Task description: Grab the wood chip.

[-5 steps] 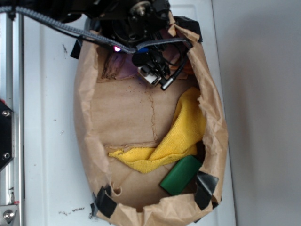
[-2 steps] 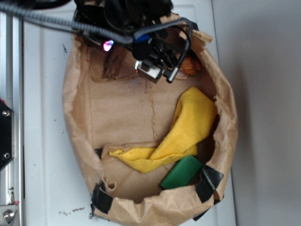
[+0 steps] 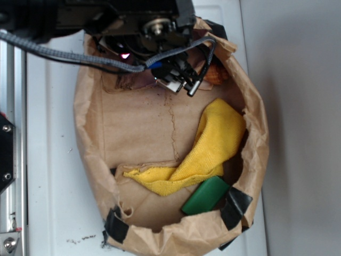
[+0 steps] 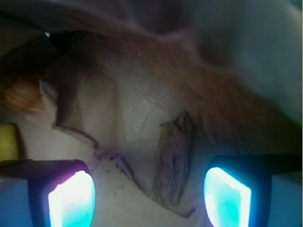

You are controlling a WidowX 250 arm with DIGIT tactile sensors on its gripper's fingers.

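Observation:
In the wrist view the wood chip [image 4: 173, 163], a grey-brown rough sliver, lies flat on the brown paper. My gripper [image 4: 149, 198] is open. The chip sits between the glowing pads [image 4: 71, 198], closer to the right one and touching neither. Seen from outside, my gripper [image 3: 141, 60] hangs over the back of the paper bag [image 3: 88, 144], and the arm hides the chip.
An orange-tan seashell [image 3: 216, 74] rests at the bag's back right, also at the wrist view's left edge as the seashell [image 4: 21, 94]. A yellow cloth [image 3: 213, 144] drapes along the right side. A green block [image 3: 205, 194] lies at the front right. A torn paper flap [image 4: 80, 109] lies left of the chip.
The bag's walls have spread apart, uncovering the seashell. The arm has moved slightly over the back of the bag.

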